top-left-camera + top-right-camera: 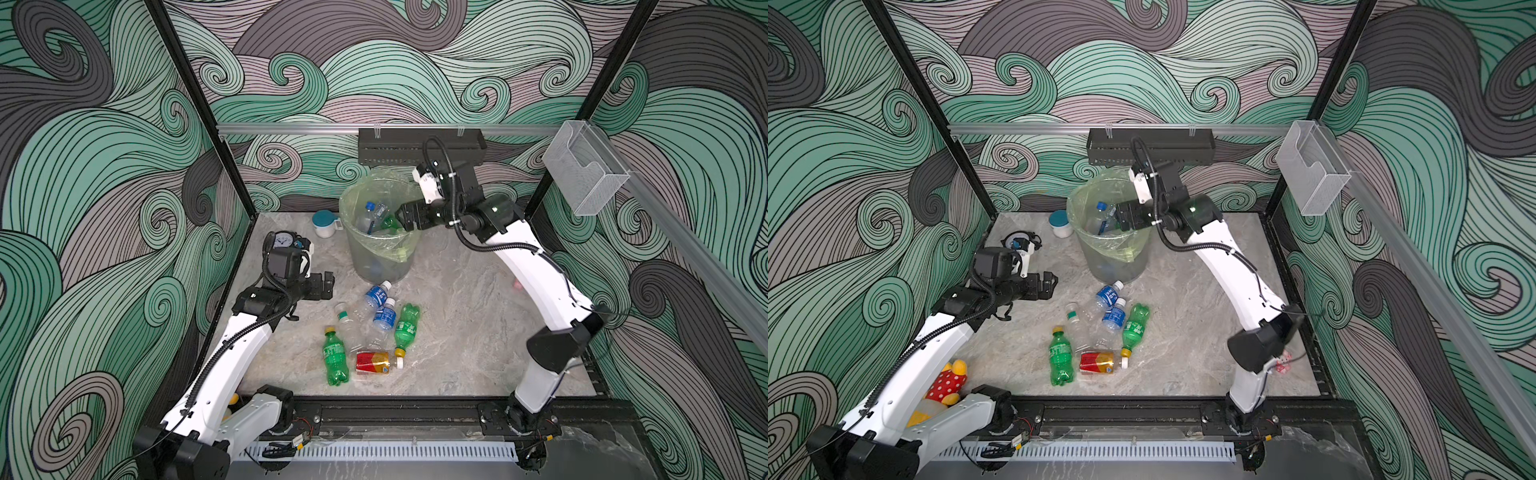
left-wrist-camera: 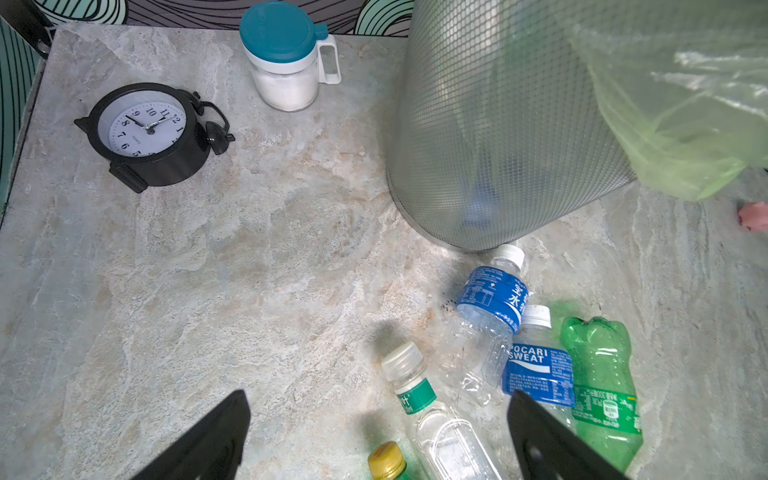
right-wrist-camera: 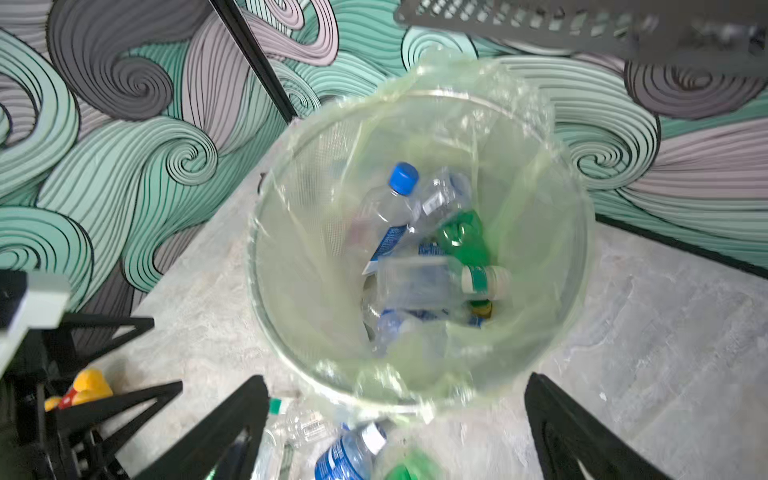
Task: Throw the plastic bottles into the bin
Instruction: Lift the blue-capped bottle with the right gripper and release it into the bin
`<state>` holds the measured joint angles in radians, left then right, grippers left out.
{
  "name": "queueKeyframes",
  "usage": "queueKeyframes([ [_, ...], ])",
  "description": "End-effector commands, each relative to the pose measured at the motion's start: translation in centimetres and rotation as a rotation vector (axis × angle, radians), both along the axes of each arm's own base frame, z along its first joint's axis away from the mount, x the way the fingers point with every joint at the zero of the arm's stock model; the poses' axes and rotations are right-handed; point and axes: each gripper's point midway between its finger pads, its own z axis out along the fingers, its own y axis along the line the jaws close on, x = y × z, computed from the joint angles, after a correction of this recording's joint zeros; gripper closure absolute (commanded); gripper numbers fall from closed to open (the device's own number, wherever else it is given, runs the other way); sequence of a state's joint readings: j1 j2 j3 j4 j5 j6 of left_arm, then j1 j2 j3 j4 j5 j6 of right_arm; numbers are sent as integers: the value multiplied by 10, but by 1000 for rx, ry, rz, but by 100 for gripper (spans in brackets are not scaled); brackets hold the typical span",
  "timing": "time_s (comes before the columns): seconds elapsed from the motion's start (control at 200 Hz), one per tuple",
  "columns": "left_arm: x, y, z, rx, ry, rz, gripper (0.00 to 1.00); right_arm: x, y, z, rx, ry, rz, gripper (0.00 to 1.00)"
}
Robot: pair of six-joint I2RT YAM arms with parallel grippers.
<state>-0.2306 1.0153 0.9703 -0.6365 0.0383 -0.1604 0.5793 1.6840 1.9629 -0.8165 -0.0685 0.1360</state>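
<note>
Desk (image 1: 457, 316), grey marble-look, carries everything. Bin (image 1: 376, 257), a tall round grey bucket w/ yellow-green bag liner, stands upright at the back edge, approx mid-width. R hand (image 3: 397, 378) hangs over the bin's mouth on the side toward the right edge, jaws spread wide, nothing btwn them. L hand (image 2: 378, 395) hovers above the desk toward the left edge, near the loose bottles (image 1: 384, 318), jaws also wide apart & empty. Black rack (image 1: 419, 145) hangs on the back rail above the bin. Clear box (image 1: 586, 174) sits on the right wall rail. Plush toy (image 1: 946, 382), red w/ white dots & yellow, lies at the front left corner, partly under the L arm. Black alarm clock (image 2: 145, 129) lies near the left edge toward the back. White jar (image 2: 286, 58) w/ teal lid is just beside the bin at the back edge, on the left-edge side. Inside the bin several bottles are piled, incl. a blue-cap clear bottle (image 3: 395, 208), a green one (image 3: 461, 237) & a green-band clear one (image 3: 436, 278) crosswise above them. Six more lie clustered in front of the bin, mid-desk toward the front edge. Blue-label bottle (image 1: 375, 297) is nearest the bin, w/ Pocari bottle (image 1: 385, 320) touching it. Green bottle (image 1: 407, 328) is just right of those & clear bottle (image 1: 344, 316) to their left. Second green bottle (image 1: 334, 359) & red-and-yellow bottle (image 1: 374, 363) are nearest the front edge.
</note>
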Motion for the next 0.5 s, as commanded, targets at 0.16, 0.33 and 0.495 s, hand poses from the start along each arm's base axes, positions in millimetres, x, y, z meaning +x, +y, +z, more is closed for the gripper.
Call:
queueKeyframes([
  [0.16,-21,5,-16,7,103,11,4,-36,-40,-1,51,-129,-68,0],
  [0.33,-37,0,-33,-83,199,57,4,-46,-59,-43,-3,-63,-130,0],
  [0.495,-58,-4,-48,-153,355,126,5,-50,-67,-71,-34,-12,-163,0],
])
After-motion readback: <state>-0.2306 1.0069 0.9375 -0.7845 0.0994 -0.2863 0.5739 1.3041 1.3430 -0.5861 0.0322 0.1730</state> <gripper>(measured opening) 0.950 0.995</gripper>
